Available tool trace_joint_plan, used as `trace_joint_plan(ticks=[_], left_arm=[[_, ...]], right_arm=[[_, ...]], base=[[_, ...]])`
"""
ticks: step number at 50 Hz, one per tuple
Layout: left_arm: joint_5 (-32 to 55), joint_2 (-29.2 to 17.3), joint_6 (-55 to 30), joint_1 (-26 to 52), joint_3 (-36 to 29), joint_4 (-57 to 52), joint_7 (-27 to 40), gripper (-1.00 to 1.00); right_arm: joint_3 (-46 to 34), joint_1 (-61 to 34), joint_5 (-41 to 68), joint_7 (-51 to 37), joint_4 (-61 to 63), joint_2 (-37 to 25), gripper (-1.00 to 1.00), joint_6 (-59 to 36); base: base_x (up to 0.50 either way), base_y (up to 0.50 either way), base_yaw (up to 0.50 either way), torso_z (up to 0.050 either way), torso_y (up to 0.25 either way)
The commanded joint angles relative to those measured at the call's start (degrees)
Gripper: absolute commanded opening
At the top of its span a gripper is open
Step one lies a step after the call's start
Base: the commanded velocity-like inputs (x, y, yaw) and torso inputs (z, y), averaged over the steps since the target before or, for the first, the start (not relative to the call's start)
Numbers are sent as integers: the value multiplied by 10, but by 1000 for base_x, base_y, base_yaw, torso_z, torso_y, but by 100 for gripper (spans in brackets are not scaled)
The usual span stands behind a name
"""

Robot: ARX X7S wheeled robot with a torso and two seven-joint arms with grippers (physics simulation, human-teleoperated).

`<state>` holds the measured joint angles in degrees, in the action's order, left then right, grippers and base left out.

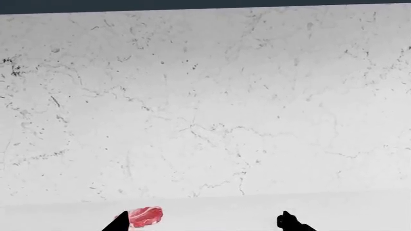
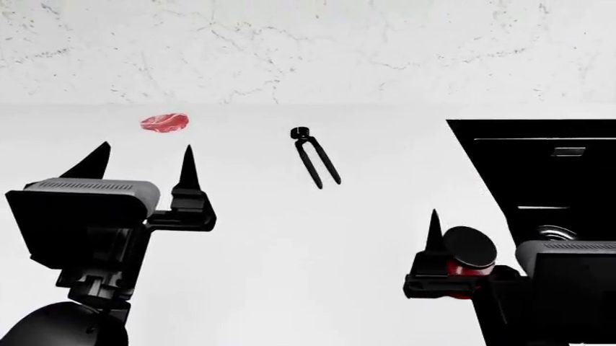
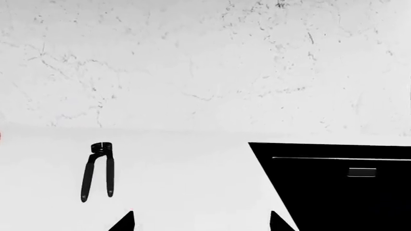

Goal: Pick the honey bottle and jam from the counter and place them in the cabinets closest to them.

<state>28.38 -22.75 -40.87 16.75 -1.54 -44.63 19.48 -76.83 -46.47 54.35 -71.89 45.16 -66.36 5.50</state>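
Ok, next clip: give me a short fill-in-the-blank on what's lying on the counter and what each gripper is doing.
1. The jam jar sits at the ____ gripper, beside its finger.
2. The lid of that jar is ____ in colour.
3. The pink-red slab of raw meat lies on the counter beyond the ____ gripper, whose fingers are spread apart with nothing between them.
4. Between the meat and the dark sink lies a black pair of ____.

Missing words: right; black; left; tongs
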Motion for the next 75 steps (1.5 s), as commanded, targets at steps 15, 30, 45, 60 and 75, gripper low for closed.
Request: trace_joint_plan(ticks=[15,30,45,60,75], left_arm=[[5,-4,7,-6,3,2,3,100],[2,-4,4,11,-10,9,6,100],[7,-9,4,5,-10,5,7,100],[4,-11,15,-4,-8,10,9,100],[6,-12,23,-10,-9,13,9,100]], right_arm=[[-4,20,2,-9,-25,0,100,2],[-5,37,0,6,-42,7,100,26],[-10,81,-13,32,-80,10,100,92],[-16,102,-9,25,-100,13,100,101],[-20,116,0,56,-126,32,100,118]], base=[[0,0,0,0,0],[0,0,0,0,0],[0,0,0,0,0],[0,0,0,0,0],[0,0,0,0,0]])
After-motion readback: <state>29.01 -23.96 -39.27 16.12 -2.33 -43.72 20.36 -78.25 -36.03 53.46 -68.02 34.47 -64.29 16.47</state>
